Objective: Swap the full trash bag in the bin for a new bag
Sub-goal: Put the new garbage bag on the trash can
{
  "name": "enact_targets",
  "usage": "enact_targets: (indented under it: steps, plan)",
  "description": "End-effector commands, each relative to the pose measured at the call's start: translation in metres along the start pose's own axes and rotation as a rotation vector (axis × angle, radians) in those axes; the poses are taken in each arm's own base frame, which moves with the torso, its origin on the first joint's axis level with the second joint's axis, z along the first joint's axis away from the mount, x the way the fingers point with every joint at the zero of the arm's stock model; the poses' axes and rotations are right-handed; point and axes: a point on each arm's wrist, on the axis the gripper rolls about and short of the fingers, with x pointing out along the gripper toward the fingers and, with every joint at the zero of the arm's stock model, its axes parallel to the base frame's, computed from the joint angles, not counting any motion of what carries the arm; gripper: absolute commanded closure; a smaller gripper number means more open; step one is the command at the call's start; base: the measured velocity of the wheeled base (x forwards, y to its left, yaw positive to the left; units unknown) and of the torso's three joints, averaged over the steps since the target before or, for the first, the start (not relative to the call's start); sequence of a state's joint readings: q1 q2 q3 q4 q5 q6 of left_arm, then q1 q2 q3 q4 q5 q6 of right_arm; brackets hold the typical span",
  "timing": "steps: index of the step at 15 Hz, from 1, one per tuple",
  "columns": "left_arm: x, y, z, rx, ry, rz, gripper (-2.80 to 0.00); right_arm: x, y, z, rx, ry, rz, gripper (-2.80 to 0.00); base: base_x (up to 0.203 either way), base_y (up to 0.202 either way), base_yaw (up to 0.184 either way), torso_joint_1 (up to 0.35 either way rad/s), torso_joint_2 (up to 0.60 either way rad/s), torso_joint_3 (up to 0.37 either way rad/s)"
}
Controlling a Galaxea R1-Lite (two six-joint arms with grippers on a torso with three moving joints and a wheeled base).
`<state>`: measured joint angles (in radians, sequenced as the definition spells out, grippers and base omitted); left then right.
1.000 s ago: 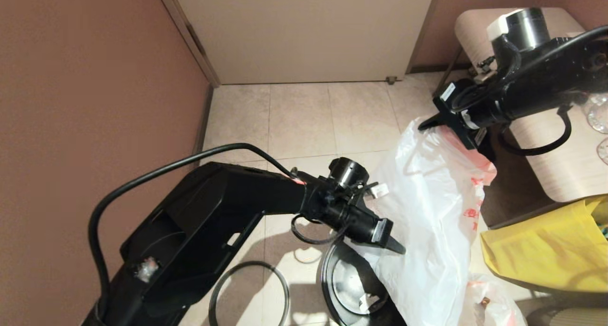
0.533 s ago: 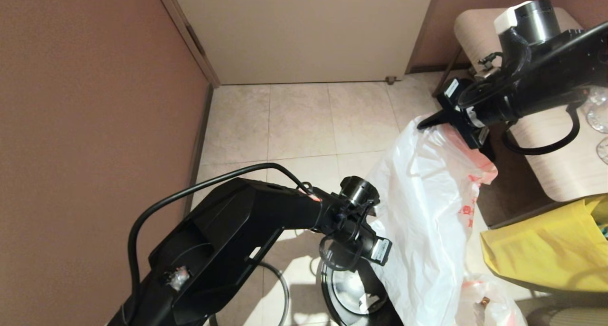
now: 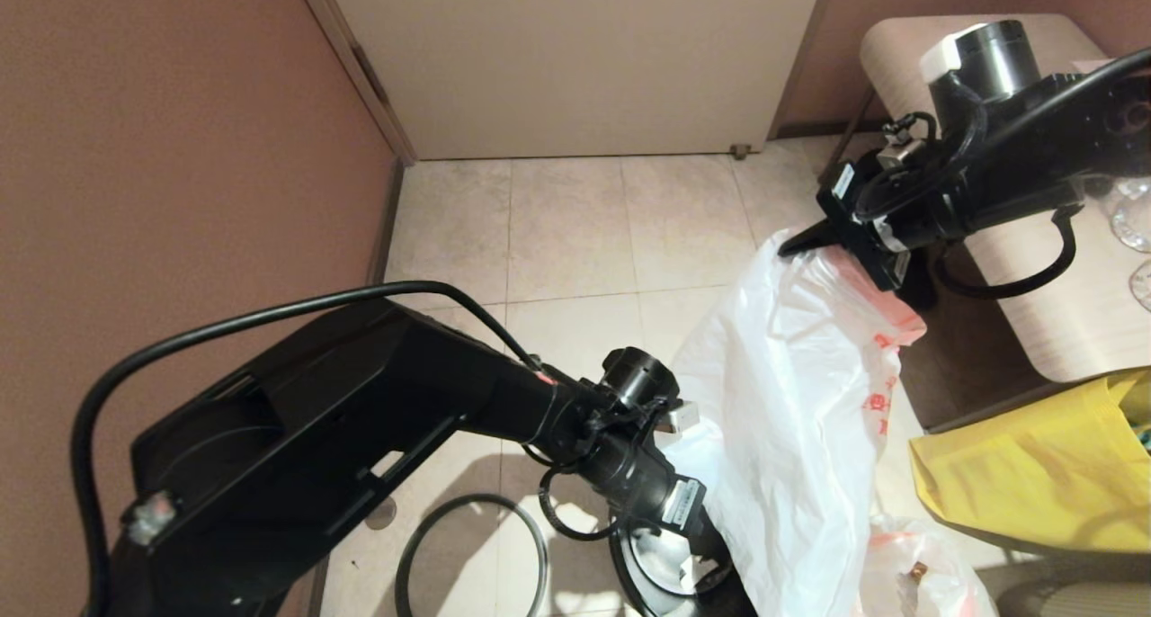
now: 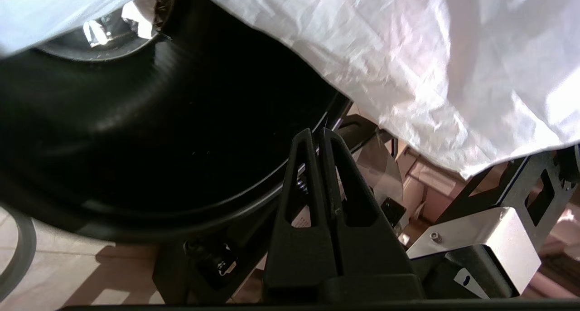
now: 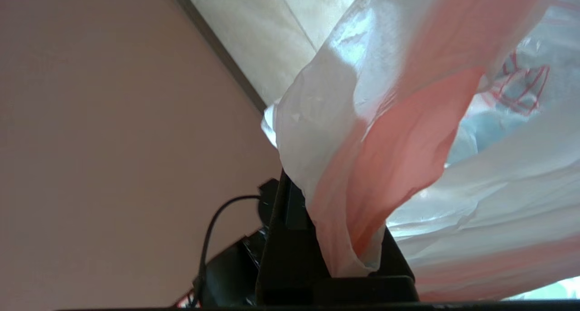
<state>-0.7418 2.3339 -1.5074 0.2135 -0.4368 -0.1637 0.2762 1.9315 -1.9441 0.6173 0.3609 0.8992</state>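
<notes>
Pink hem plastic is sitting pinched in the right claw (image 5: 344,256), which is gripping the new bag (image 3: 800,437) by its top edge, up beside the pale wooden surface (image 3: 1061,320). From that grip the bag is hanging down as a thin, translucent white sheet with red print, draping over the far side of the bin (image 3: 670,567). The left claw (image 4: 319,166) is sitting with its fingers pressed together and nothing between them, low at the bin's rim, just under the hanging bag. The left wrist view is showing the bin's glossy black inner wall and the bag's crinkled underside, which the head view is hiding behind the arm. On the floor beside the bin, the grey hoop (image 3: 472,554) is lying flat, and the full trash bag (image 3: 917,576) is resting beside the yellow tote (image 3: 1034,473).
</notes>
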Motion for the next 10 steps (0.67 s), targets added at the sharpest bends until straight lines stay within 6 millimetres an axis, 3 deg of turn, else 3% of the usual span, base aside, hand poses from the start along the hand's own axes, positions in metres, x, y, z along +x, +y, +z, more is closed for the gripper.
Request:
enact_targets:
  steps: [1,3,6,10]
  plan:
    - [-0.027,-0.001,-0.005,-0.002,-0.083,-0.005,0.0,-0.003,-0.006,0.003,0.013,0.068,0.049,0.0,0.0,0.0,0.0,0.0,0.0,0.0]
    - [-0.049,0.0,-0.017,-0.024,-0.153,-0.008,0.0,-0.009,-0.013,0.01,0.028,0.148,0.132,0.0,0.0,0.0,0.0,0.0,0.0,0.0]
    - [-0.074,-0.01,-0.038,-0.039,-0.202,-0.031,0.0,-0.018,-0.011,0.014,-0.016,0.087,0.226,0.0,0.0,0.0,0.0,0.0,0.0,0.0]
    - [-0.074,-0.003,-0.041,-0.043,-0.201,-0.063,0.0,-0.005,-0.022,0.011,-0.063,0.012,0.325,0.0,0.0,0.0,0.0,0.0,0.0,0.0]
